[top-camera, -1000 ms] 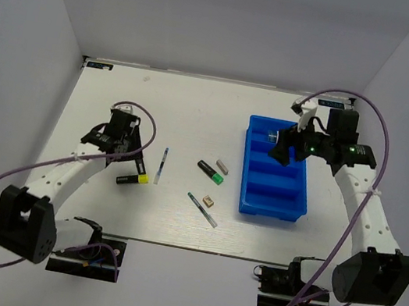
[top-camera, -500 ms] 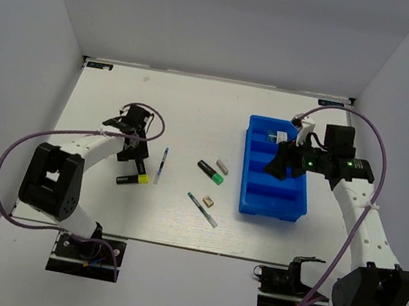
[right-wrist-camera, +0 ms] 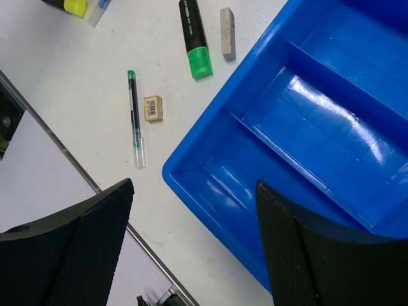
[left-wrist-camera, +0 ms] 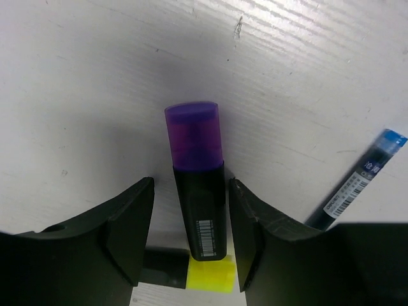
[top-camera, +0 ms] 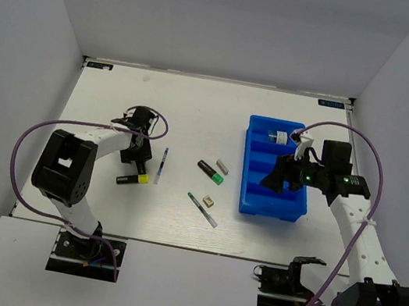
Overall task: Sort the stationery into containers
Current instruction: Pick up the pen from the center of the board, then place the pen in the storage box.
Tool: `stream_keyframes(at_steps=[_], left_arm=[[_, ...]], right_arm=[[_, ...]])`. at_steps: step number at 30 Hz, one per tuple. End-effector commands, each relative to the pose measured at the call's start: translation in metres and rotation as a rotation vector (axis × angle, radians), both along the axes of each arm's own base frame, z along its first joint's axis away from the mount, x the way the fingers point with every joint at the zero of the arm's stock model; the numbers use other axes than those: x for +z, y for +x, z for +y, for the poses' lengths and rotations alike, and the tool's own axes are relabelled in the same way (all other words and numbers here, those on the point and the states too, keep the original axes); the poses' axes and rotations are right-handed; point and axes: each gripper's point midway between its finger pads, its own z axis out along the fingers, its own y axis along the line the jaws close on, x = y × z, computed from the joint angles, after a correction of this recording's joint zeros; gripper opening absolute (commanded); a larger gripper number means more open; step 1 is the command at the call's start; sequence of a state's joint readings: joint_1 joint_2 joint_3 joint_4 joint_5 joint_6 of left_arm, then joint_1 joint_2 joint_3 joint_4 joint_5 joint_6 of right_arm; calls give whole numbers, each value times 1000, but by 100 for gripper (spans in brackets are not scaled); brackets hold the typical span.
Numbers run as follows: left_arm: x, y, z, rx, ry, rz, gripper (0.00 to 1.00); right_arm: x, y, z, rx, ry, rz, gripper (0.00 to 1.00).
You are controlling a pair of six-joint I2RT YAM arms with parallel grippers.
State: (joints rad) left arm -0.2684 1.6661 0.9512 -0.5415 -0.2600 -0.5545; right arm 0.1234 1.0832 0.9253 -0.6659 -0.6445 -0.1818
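My left gripper [top-camera: 138, 159] is open and low over the table, its fingers either side of a black marker with a purple cap [left-wrist-camera: 193, 137], small gaps on both sides [left-wrist-camera: 191, 191]. A yellow-capped marker [top-camera: 132, 179] lies crosswise just behind that marker's tail [left-wrist-camera: 207, 277]. A blue-tipped pen [top-camera: 162, 164] lies to the right. The blue tray [top-camera: 244, 200] holds a blue-white box [top-camera: 277, 136] in its far compartment. My right gripper [top-camera: 278, 178] is open and empty above the tray's near compartments [right-wrist-camera: 194, 188].
Between the arms lie a green-capped marker [top-camera: 211, 171], a grey eraser [top-camera: 223, 165], a tan eraser [top-camera: 209, 201] and a thin green-tipped pen [top-camera: 202, 209]. They also show in the right wrist view, left of the tray [right-wrist-camera: 306, 146]. The table's near edge [right-wrist-camera: 76, 178] is close.
My left gripper has swung in and come down around the purple-capped marker. My right gripper has drawn back from the far compartment toward the tray's near end, leaving the blue-white box there.
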Motion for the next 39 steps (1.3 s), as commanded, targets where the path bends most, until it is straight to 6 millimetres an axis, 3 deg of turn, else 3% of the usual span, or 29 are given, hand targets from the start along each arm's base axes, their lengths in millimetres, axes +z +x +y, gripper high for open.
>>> stream_keyframes(at_steps=[1,4,6,7,8,10,12,15,16,17,18,19,20,21,22,23,24,25,26,27,28,29,31,32,33,34,35,39], left_arm=[[5,12,-1,24,5,-47,61],[-2,10,0,31,14,-26,61],[-10,4,1,30,21,-9,44],[-13,2,2,34,25,-3,44],[-14,1,3,32,25,0,29],[-17,-4,4,28,25,10,18],[-10,-3,2,22,15,-10,4],[27,10,-10,-58,9,-100,0],[52,26,-18,-92,-1,-151,0],[66,29,-28,-148,-8,-177,0],[81,32,-42,-195,-28,-201,0],[114,48,-66,-273,-97,-271,0],[126,46,-90,-371,-121,-292,0],[146,53,-113,-438,-186,-327,0],[156,50,-134,-544,-239,-331,0],[171,55,-155,-605,-272,-355,0],[184,53,-186,-704,-353,-358,0],[189,51,-200,-758,-380,-353,0],[213,53,-230,-873,-413,-400,0],[203,52,-246,-923,-418,-376,0],[218,51,-265,-1002,-423,-414,0],[211,58,-284,-1044,-448,-401,0],[219,51,-315,-1148,-504,-429,0],[220,60,-329,-1187,-513,-457,0],[221,52,-345,-1240,-529,-471,0],[232,53,-356,-1269,-542,-524,0],[225,55,-367,-1330,-550,-544,0],[229,49,-403,-1457,-584,-662,0]], right_arm=[[11,0,2,-7,38,-50,79],[7,-3,1,-23,52,-37,79],[6,-4,1,-33,63,-47,79],[4,-4,-1,-42,66,-40,79],[5,-4,-1,-44,69,-44,79],[-1,-6,-1,-44,71,-32,79],[-3,-7,-3,-48,72,-33,79],[-10,-6,-7,-63,62,-31,81],[-12,-4,-9,-71,55,-45,82],[-15,-1,-12,-85,33,-55,84],[-18,3,-18,-118,1,-70,86],[-21,9,-23,-142,-17,-90,84],[-25,15,-34,-197,-72,-105,75],[-25,25,-47,-282,-116,-133,14],[-26,31,-56,-336,-144,-152,0],[-28,38,-74,-438,-204,-155,0],[-27,39,-80,-470,-216,-160,0],[-27,42,-85,-501,-229,-166,0],[-25,46,-93,-559,-239,-180,0],[-26,48,-104,-611,-272,-185,0],[-22,51,-108,-649,-262,-192,0],[-22,52,-116,-696,-287,-198,0],[-21,54,-135,-789,-338,-215,0],[-21,55,-138,-804,-343,-226,0],[-22,55,-142,-823,-355,-228,0],[-22,56,-146,-839,-363,-235,0],[-24,56,-148,-847,-368,-237,0],[-23,56,-156,-887,-379,-244,0]])
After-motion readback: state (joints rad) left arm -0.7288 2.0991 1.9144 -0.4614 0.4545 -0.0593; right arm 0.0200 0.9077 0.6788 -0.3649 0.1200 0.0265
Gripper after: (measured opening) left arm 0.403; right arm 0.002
